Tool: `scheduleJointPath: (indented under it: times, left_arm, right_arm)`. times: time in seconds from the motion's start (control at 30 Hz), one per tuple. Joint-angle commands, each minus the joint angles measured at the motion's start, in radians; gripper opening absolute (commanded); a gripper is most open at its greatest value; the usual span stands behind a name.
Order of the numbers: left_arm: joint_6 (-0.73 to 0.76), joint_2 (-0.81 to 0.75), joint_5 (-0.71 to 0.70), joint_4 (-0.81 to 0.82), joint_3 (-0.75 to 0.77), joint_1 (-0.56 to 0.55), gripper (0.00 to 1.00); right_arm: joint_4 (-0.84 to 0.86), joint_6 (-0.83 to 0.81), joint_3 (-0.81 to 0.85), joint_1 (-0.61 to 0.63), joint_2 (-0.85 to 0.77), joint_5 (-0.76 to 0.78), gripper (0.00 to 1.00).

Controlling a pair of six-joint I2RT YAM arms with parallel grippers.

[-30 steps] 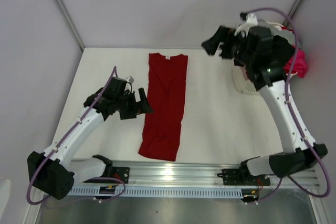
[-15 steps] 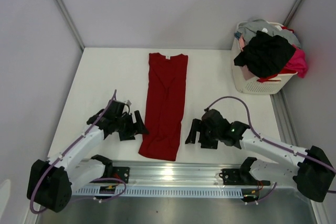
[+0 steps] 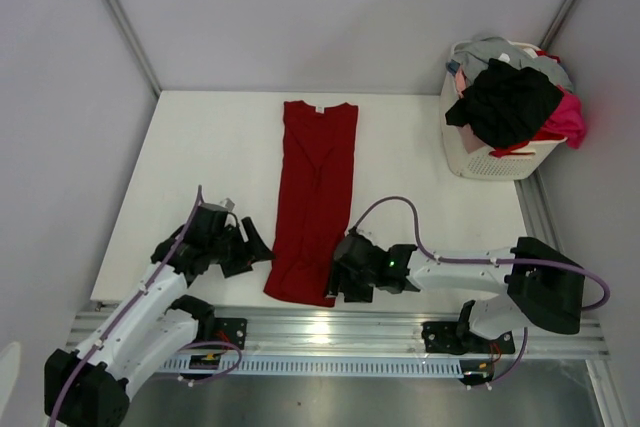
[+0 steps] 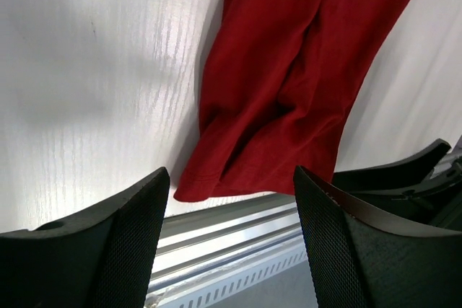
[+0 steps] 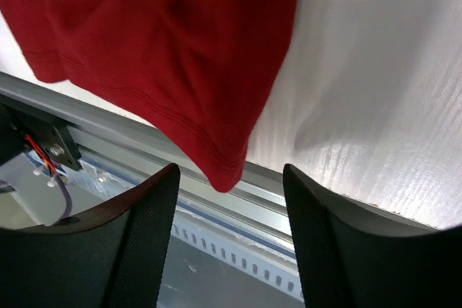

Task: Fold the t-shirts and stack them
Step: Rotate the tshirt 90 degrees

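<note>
Down at the near edge, the ribbed aluminium rail point(image 3: 330, 332) ran under the table lip, and both arms were low beside it. The left gripper point(image 3: 256, 247) had its jaws spread wide with nothing in them, aimed at the left hem corner. The right gripper point(image 3: 338, 272) mirrored it, jaws also wide and empty, just beside the right hem corner point(image 5: 227, 177), which drooped over the table lip above the rail.

Between them lay the dark red short-sleeved t-shirt point(image 3: 315, 197), folded lengthwise into a long narrow strip on the flat white table point(image 3: 200, 147), collar at the far end.

The risks looked real. With that corner overhanging, the right fingers could snag the lip or rail, or close on air. Either gripper might pinch only the top layer, and the strip would peel open on the lift. If the arms rose unevenly, the fold could skew.

Far right, the white slotted plastic laundry basket point(image 3: 490, 162) held a heap of black, pink and grey garments point(image 3: 505, 97), well apart from the action.
</note>
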Motion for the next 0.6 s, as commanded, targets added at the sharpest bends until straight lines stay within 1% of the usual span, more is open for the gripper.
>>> scheduleJointPath:
  times: [0.0,0.03,0.07,0.13,0.17,0.23,0.27,0.47,0.5,0.53,0.57]
  left_arm:
    - [-0.031,-0.001,-0.027,0.004,-0.012,-0.011,0.74]
    - [-0.034,0.002,-0.026,0.007,-0.015,-0.018,0.74]
    - [-0.037,0.007,-0.038,0.007,-0.021,-0.029,0.74]
    - [-0.060,0.007,-0.065,-0.010,-0.021,-0.069,0.74]
    - [-0.069,-0.001,-0.101,-0.017,-0.023,-0.081,0.74]
    - [-0.105,-0.016,-0.148,-0.045,-0.032,-0.112,0.74]
    - [-0.112,-0.034,-0.171,-0.048,-0.035,-0.115,0.75]
    - [-0.134,-0.041,-0.188,-0.043,-0.053,-0.137,0.75]
    - [-0.137,-0.039,-0.185,-0.040,-0.058,-0.141,0.75]
    - [-0.140,-0.038,-0.184,-0.039,-0.062,-0.147,0.75]
    - [-0.142,-0.036,-0.182,-0.034,-0.067,-0.161,0.75]
  right_arm:
    - [-0.014,0.061,0.035,0.019,-0.009,0.096,0.62]
    - [-0.020,0.062,0.032,0.020,-0.011,0.101,0.59]
    - [-0.018,0.062,0.030,0.022,-0.009,0.102,0.52]
    - [0.012,0.071,0.020,0.029,-0.005,0.101,0.45]
    - [0.020,0.079,0.009,0.031,0.000,0.098,0.39]
    - [0.057,0.084,-0.002,0.046,0.006,0.081,0.33]
    - [0.064,0.087,-0.011,0.052,0.014,0.078,0.27]
    - [0.147,0.105,-0.068,0.094,0.009,0.060,0.20]
    - [0.147,0.105,-0.086,0.098,0.006,0.064,0.17]
    - [0.141,0.111,-0.094,0.100,0.005,0.064,0.13]
    - [0.132,0.123,-0.100,0.108,-0.001,0.069,0.02]
